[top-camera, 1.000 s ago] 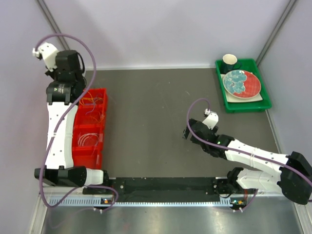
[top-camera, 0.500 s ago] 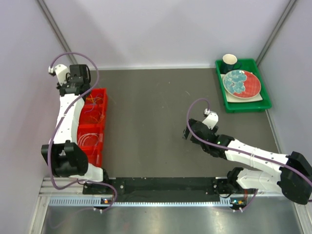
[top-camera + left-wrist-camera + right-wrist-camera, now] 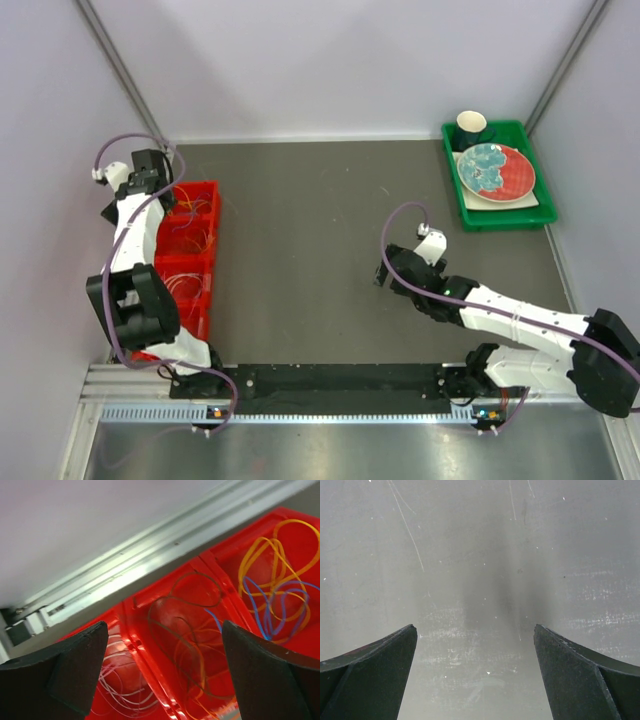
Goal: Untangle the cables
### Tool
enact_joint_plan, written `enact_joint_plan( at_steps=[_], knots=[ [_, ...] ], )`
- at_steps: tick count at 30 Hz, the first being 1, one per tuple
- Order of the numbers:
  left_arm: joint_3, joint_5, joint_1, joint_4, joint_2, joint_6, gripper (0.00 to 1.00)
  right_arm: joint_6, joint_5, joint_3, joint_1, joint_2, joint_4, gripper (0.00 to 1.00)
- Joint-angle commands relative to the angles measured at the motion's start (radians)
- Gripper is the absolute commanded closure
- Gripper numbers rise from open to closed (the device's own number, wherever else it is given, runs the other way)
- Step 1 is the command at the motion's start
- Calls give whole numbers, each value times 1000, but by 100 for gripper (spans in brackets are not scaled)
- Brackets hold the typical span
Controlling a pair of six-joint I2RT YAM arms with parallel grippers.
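Observation:
The cables lie in a red divided bin (image 3: 214, 260) at the table's left: thin orange and white loops (image 3: 186, 238) from above. The left wrist view shows an orange-yellow loop (image 3: 280, 555) crossed with a blue wire (image 3: 270, 605), a dark loop (image 3: 195, 587) with orange strands in the middle compartment, and white loops (image 3: 120, 685) in another. My left gripper (image 3: 164, 625) hangs open above the bin's divider (image 3: 145, 665), holding nothing; from above it sits at the bin's far end (image 3: 150, 168). My right gripper (image 3: 474, 627) is open over bare table, right of centre (image 3: 385, 272).
A green tray (image 3: 500, 215) at the back right holds a red and teal plate (image 3: 495, 170) and a dark cup (image 3: 471, 126). An aluminium rail (image 3: 150, 565) and the wall run close behind the bin. The left wall stands beside the left arm.
My left arm has folded back and sunk, bringing its wrist down over the bin's far end. The right arm has not moved.

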Motion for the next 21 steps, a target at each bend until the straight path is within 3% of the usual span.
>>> enact_joint_plan(
  at_steps=[1, 12, 21],
  knots=[
    [25, 125, -4, 73, -57, 12, 1, -10, -4, 60, -10, 10, 17, 1],
    [21, 274, -46, 85, -168, 98, 1, -16, -11, 72, -10, 27, 12, 1],
    [-50, 249, -192, 168, -278, 110, 1, -16, -14, 78, -10, 33, 5, 1]
  ],
)
